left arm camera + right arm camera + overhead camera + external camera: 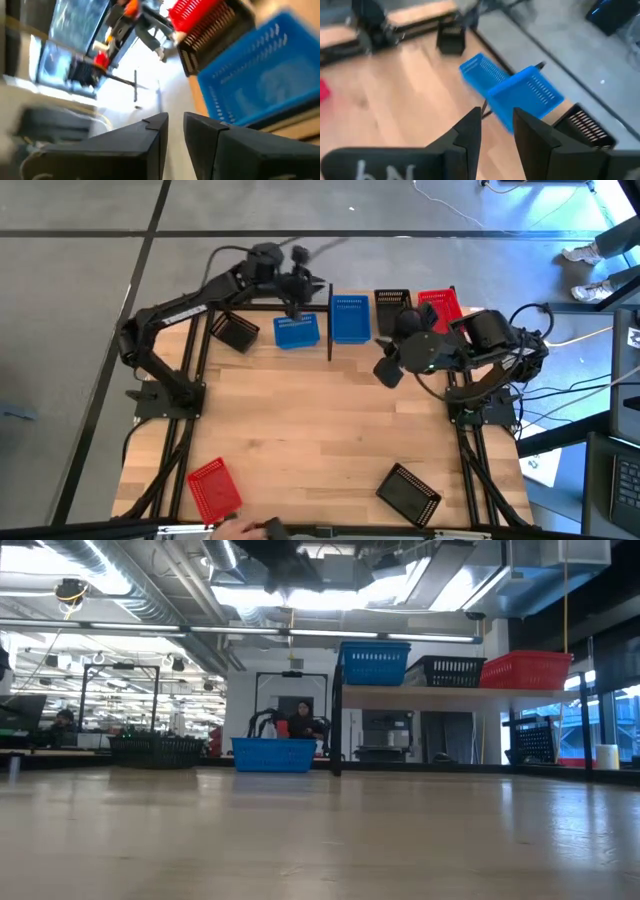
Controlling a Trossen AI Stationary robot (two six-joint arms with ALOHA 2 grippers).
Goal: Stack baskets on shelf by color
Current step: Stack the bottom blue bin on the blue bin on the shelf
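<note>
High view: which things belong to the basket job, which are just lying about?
Job:
- shelf holding blue basket, black basket, red basket
- loose on table: blue, black, red, black
- left gripper above loose blue; right gripper near shelf

Lying about:
- cables right of table
- person's shoes on floor

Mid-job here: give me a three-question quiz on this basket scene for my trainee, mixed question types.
1. True or false: the shelf carries three baskets.
2. Which color is the shelf's middle basket: A red, B black, C blue?
3. Fill in: the blue basket on the table lies under the ___ gripper.
Key: 1 true: blue basket on the shelf, black, red basket on the shelf. 2 B. 3 left.
</note>
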